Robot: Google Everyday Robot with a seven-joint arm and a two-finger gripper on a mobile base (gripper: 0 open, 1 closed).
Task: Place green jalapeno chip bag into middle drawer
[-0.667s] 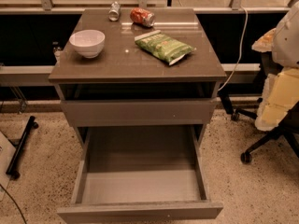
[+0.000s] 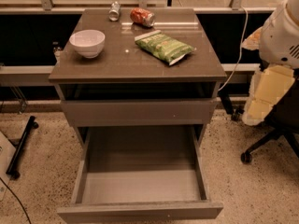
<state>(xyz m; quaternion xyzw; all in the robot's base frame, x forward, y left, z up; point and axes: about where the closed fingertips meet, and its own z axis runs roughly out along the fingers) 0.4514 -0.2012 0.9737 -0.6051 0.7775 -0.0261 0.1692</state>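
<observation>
The green jalapeno chip bag lies flat on the cabinet's brown top, right of centre. The middle drawer is pulled wide open below, deep, with a bare grey bottom and nothing in it. My arm's white housing is at the right edge of the view. The cream-coloured gripper hangs below it, beside the cabinet's right side, higher than the brown top and apart from the bag. It holds nothing that I can see.
A white bowl stands at the top's left. A red crushed can and a small silver can lie at the back. The shallower upper drawer front sits above the open drawer. An office chair base is at the right and a black stand at the left.
</observation>
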